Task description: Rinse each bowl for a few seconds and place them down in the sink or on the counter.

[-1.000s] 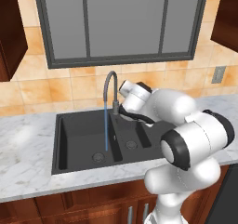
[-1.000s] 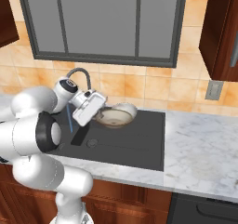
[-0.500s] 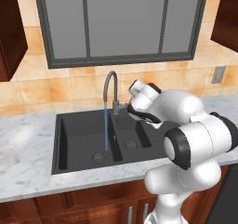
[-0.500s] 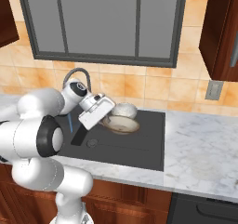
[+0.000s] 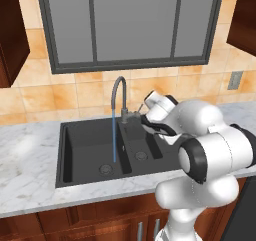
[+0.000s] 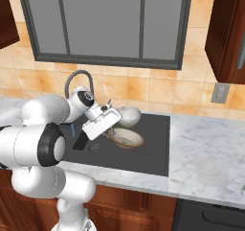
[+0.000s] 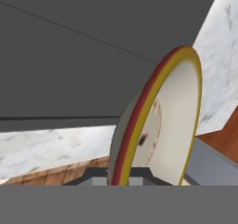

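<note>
My gripper is shut on the rim of the shallow bowl, which has a tan-brown rim and a pale inside. It holds that bowl low over the flat drainboard of the dark sink. In the hand view the same bowl stands edge-on between the fingertips of the gripper. The whitish-grey speckled bowl sits on the drainboard just behind the held one. A blue stream of water runs from the grey gooseneck tap into the big basin of the sink.
The white marble counter runs right of the sink and also left of it. A tiled wall and a window rise behind the tap. A wall socket sits at the right.
The arm has swung away from the tap to the right and lowered, carrying the shallow bowl down over the drainboard. The speckled bowl behind it has come further into view.
</note>
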